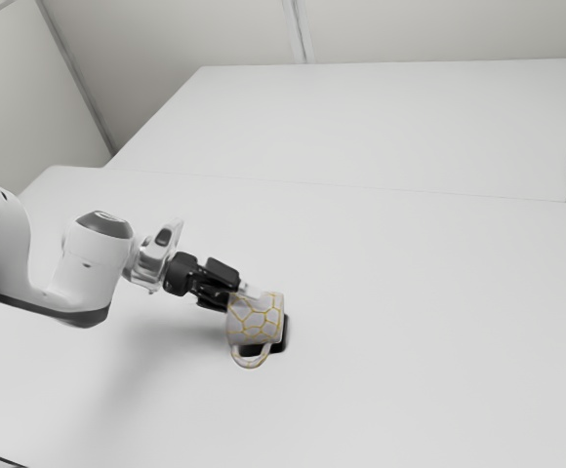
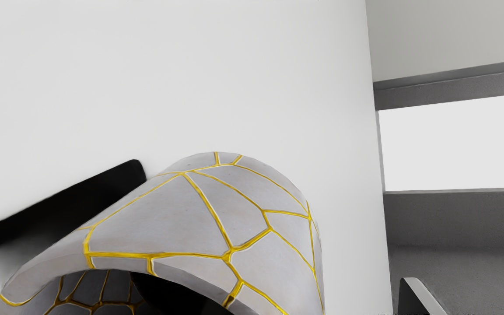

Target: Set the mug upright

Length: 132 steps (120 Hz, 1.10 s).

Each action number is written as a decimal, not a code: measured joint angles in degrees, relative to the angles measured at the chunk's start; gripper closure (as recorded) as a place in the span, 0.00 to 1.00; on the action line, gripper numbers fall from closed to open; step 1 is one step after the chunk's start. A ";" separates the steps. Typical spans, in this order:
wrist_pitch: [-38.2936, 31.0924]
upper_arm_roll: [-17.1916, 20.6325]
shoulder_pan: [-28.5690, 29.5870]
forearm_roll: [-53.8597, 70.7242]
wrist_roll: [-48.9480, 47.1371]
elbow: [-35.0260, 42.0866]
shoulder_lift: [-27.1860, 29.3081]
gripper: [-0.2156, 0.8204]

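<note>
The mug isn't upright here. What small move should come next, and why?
Probably a slight turn of the arm to raise the mug's rim, once the hold is confirmed: in the wrist view the mouth faces the camera, while the exterior view shows the patterned side wall, with the handle jutting toward that view's bottom.

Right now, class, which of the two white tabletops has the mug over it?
The near tabletop: the mug is over it, while the far tabletop lies beyond.
</note>
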State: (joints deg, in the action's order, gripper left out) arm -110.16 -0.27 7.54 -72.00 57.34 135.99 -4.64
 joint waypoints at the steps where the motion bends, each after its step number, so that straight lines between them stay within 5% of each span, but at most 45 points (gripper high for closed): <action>1: 0.03 0.00 0.02 -0.04 0.28 0.00 0.01 0.59; 25: 0.73 0.01 0.09 -0.74 6.01 -0.14 0.74 0.85; 58: 0.67 0.38 0.03 1.17 9.33 -0.93 5.17 0.94; 92: -2.43 0.77 -2.25 38.45 -2.60 -11.82 7.54 0.96; 132: -12.59 2.63 -1.26 67.39 -20.38 -11.81 5.86 0.97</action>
State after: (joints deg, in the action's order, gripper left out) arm -122.75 2.36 6.28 -4.61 36.96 124.18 1.22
